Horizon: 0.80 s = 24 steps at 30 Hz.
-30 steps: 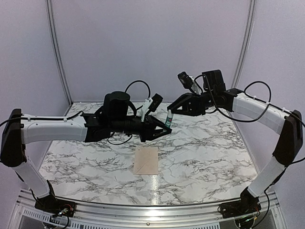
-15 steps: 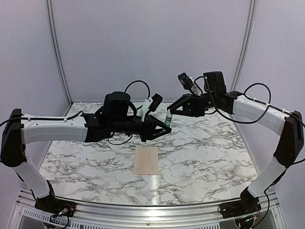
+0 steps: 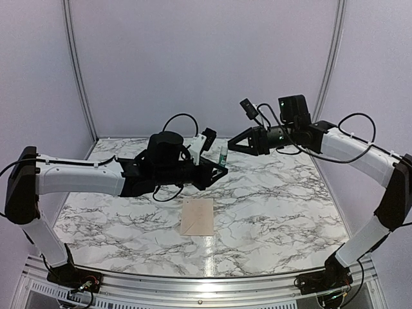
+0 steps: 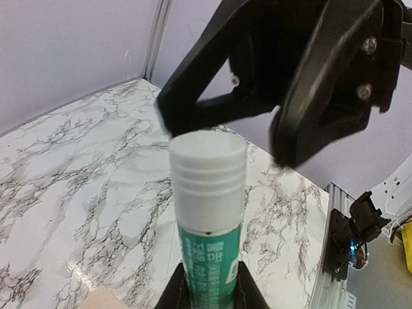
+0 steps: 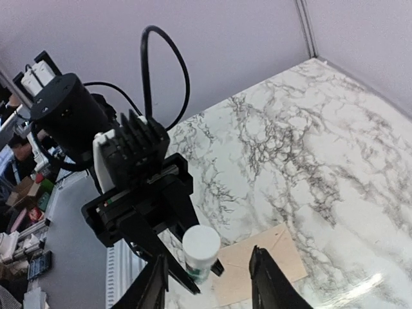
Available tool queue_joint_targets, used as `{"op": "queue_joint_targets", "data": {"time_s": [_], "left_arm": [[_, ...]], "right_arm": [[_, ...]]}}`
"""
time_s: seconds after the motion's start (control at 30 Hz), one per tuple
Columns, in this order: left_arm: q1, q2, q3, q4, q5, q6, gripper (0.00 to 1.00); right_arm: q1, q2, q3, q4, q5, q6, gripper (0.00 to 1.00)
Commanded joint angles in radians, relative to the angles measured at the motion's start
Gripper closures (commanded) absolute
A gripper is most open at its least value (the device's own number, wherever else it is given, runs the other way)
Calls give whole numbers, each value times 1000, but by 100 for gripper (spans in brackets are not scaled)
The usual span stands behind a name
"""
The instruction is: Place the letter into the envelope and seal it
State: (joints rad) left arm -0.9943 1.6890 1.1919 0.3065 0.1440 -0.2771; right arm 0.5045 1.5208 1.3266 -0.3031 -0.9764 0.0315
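Envelope [image 3: 197, 217] lies flat on the marble surface [image 3: 290, 212], below both hands and nearer the arm bases than either, with a faint diagonal crease across it. The letter does not show apart from it, so I cannot tell whether it is already inside. As thin paper, the envelope should be very light and limp, and likely to slide on the smooth top. It probably wants pinning on the body while the flap is lifted by its free edge, not pinched in the middle.

Above it, the left hand [image 3: 222, 168] is closed narrowly on the lower body of a glue stick [image 4: 209, 212], held upright with its white ridged cap [image 4: 208, 158] on. The stick looks rigid and light, and its smooth label could slip under a loose grip.

Farther on, the right hand [image 3: 232, 146] stands with its jaws apart, wider than the cap. It is just beyond the cap and not touching it.

A second ago that hand sat on the top of the stick. It has since spread its jaws and come clear of the cap, while the left hand carried the stick slightly away. The envelope has not moved.
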Motion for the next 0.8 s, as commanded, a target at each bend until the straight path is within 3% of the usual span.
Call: {"op": "queue_joint_targets", "data": {"time_s": [0.0,0.07,0.17,0.23,0.3,0.43,0.77], "left_arm": [[26,-48,-19,-111,-86,-16,95],[29,-60,-20,-244,-108,-5,95],[45,-89,-34,-444,-172,-46,94],[69,-107,-48,-557,-189,-98,93],[97,-117,-70,-648,-185,-151,92],[142,-129,-136,-756,-181,-236,91],[175,20,-125,-862,-114,-249,88]], "right_arm": [[-147,-12,190,-97,-46,-28,54],[-214,-24,215,-137,-24,-93,45],[-236,-49,186,-235,137,-276,34],[-237,-65,141,-266,259,-351,22],[-242,-84,79,-258,382,-383,3],[-252,-120,-54,-171,553,-360,1],[-256,-135,-136,-112,623,-299,1]]}}
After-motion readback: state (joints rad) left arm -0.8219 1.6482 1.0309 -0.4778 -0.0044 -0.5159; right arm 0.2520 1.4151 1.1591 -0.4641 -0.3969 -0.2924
